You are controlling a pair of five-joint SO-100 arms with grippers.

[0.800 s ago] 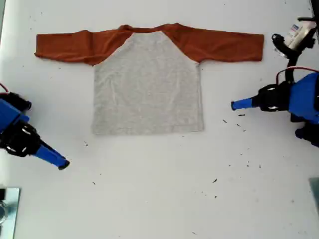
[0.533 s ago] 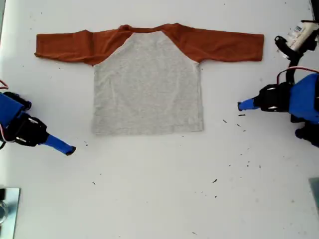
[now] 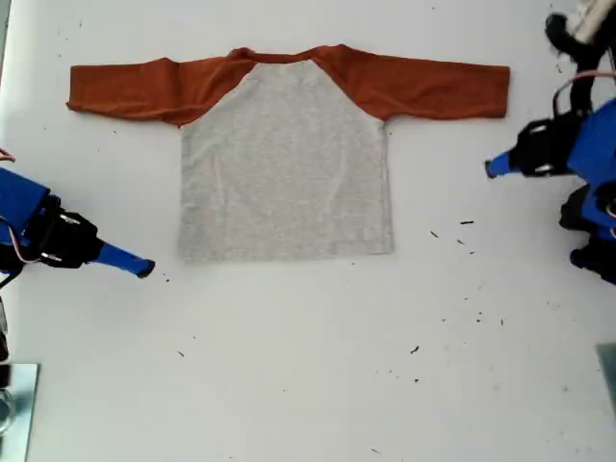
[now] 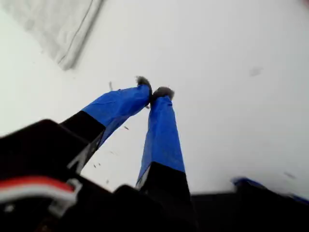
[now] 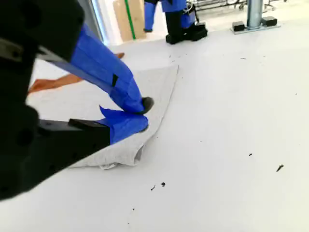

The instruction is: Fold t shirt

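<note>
Pinched together, my first gripper (image 4: 154, 92) points low over the table (image 3: 308, 385) at the exterior view's right, well apart from the shirt (image 3: 284, 164). My second gripper (image 5: 144, 115), tips together too, sits near the hem corner. One shirt lies flat, sleeves spread. Two arms.

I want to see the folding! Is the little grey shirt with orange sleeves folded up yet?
Not yet. The grey t shirt with rust-orange sleeves lies spread flat on the white table, both sleeves straight out.

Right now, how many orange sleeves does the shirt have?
2: one rust-orange long sleeve stretches toward the exterior view's left, the other rust-orange long sleeve toward its right. Both lie flat; none hidden.
</note>
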